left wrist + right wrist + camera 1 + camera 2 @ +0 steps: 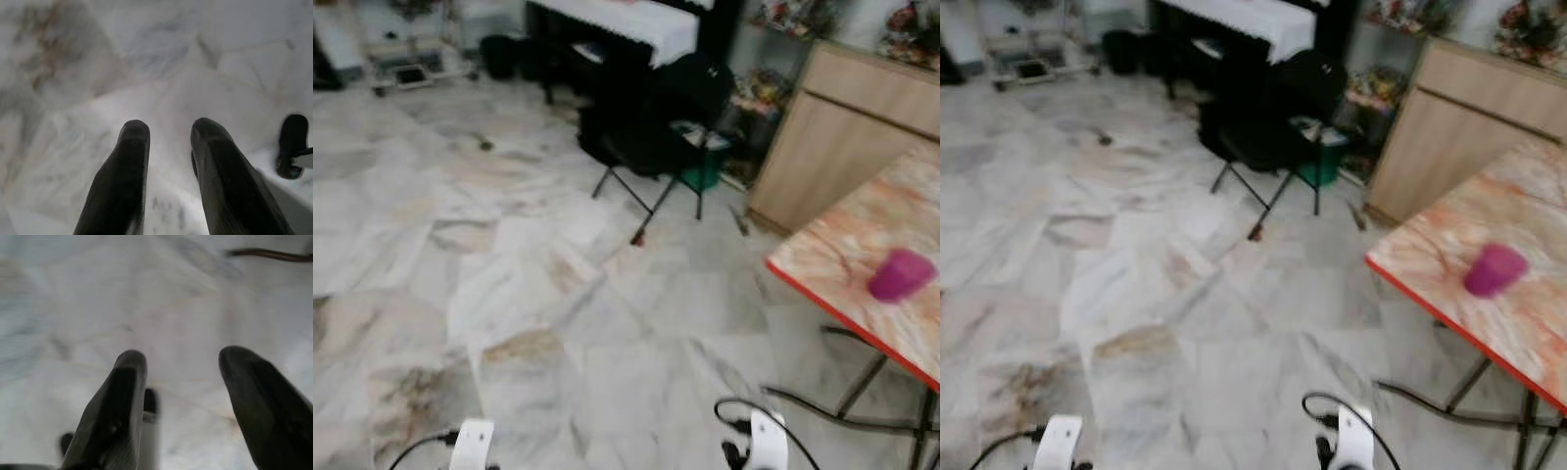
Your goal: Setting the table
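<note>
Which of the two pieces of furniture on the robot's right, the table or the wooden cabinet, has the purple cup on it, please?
The table with the orange marbled top and red edge; the purple cup stands on it. The plain wooden cabinet stands behind it.

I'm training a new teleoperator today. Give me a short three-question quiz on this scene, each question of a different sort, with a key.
1. True or false: the purple cup stands on the table.
2. Which is right? A: the left end effector holds the cup. B: both the left and the right end effector hang open over the floor, holding nothing. C: the right one rests on the table.
3. Fill in: the black folding chair stands to the left of the wooden ____.

Key: 1 true; 2 B; 3 cabinet.
</note>
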Tool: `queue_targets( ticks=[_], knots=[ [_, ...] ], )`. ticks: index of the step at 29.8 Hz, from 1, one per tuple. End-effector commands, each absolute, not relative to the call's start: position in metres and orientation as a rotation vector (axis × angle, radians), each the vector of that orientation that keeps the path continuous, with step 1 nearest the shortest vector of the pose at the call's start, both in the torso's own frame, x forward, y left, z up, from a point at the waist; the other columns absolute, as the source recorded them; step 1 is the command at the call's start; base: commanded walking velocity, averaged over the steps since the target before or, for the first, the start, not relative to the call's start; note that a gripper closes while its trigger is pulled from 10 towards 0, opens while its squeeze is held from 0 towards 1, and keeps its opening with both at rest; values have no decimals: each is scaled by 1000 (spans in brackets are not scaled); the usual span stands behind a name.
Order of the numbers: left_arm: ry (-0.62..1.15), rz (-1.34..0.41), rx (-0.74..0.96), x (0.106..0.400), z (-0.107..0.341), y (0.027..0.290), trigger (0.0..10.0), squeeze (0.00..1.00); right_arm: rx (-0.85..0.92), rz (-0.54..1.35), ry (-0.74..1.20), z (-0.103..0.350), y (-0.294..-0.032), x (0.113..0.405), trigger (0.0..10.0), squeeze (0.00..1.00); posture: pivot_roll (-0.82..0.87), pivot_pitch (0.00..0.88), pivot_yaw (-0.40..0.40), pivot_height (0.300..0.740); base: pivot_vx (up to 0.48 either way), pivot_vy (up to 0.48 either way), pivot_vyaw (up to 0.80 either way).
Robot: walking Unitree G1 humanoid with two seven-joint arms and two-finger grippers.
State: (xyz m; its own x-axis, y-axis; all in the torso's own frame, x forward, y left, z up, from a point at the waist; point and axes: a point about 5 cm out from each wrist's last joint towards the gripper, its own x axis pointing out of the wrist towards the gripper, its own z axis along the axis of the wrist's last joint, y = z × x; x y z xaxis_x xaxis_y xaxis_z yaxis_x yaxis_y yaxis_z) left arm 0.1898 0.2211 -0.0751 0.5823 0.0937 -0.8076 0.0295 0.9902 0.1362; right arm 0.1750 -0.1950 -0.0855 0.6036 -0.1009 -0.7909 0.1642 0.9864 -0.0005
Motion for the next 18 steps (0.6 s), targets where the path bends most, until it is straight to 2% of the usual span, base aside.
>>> queue_targets(
  ticks=[1,18],
  knots=[
    [979,17,150,182,-80,218,10000,0,75,-161,918,-86,-196,172,10000,0,35,0,-20,740,0,0,-712],
    [960,14,139,187,-77,217,10000,0,76,-176,901,-84,-199,176,10000,0,32,0,-20,740,0,0,-717]
  ],
)
